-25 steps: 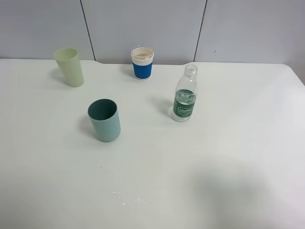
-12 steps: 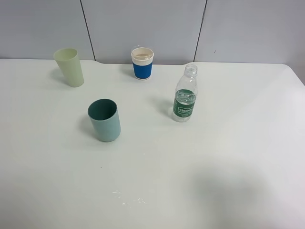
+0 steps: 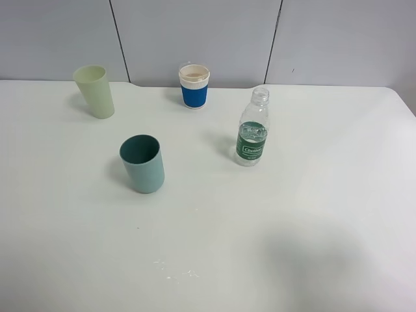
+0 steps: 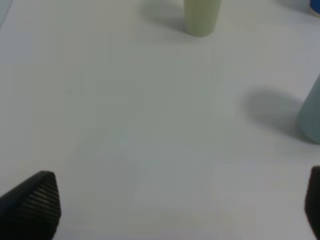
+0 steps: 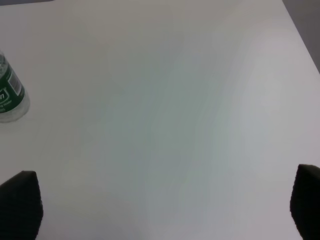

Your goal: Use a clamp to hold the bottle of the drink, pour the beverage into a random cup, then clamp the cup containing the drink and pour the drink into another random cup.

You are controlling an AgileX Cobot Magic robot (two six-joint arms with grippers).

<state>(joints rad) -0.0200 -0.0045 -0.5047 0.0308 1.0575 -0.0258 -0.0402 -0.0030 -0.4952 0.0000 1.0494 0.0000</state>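
Left wrist view: left gripper [image 4: 182, 200], fingers [image 4: 37, 197] spread wide, holding nothing, hanging over bare white tabletop [image 4: 150, 125]. Ahead of it, the base of a pale yellow-green tapered cup [image 4: 201, 17] and one edge of the teal tumbler [image 4: 311, 117], both apart from the fingers.

Right wrist view: right gripper [image 5: 165, 202], fingers [image 5: 20, 200] likewise wide apart and empty; only the lower part of the bottle [image 5: 10, 97], with its green label, shows at the frame edge, well clear of the fingers.

Exterior high view: neither arm appears. Teal tumbler [image 3: 142, 163] upright, left of centre; bottle [image 3: 252, 129] upright, uncapped, to its right, some clear beverage [image 3: 251, 133] inside. Blue-sleeved paper cup [image 3: 194, 86] near the back wall; yellow-green cup [image 3: 95, 91] at far left. All four stand well apart.
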